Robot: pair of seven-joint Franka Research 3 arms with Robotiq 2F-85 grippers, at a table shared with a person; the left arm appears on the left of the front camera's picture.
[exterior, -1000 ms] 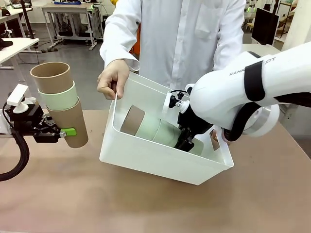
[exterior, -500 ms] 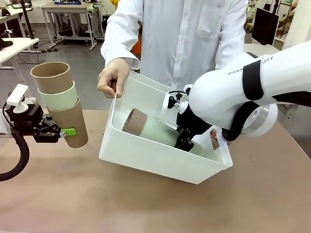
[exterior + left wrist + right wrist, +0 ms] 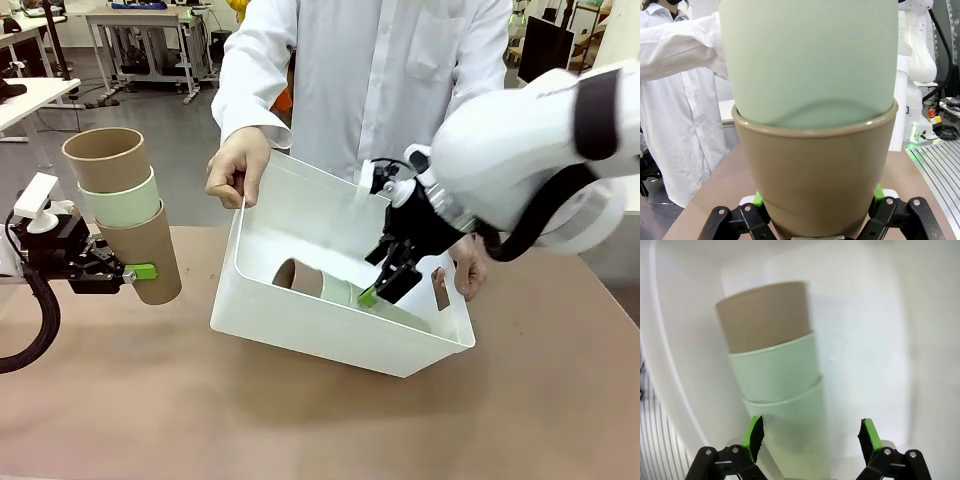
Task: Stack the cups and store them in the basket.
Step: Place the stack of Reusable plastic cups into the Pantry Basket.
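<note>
ahead of right jaws, stacked cups [image 3: 775,385]

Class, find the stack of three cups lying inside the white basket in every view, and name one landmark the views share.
Front view: lying stack low in the basket, picture centre, below the open right hand.
Right wrist view: centre, tan cup uppermost, above the right hand.
Left wrist view: another stack, mint in tan, in the left hand.
Shared landmark: the basket's white wall.
</note>
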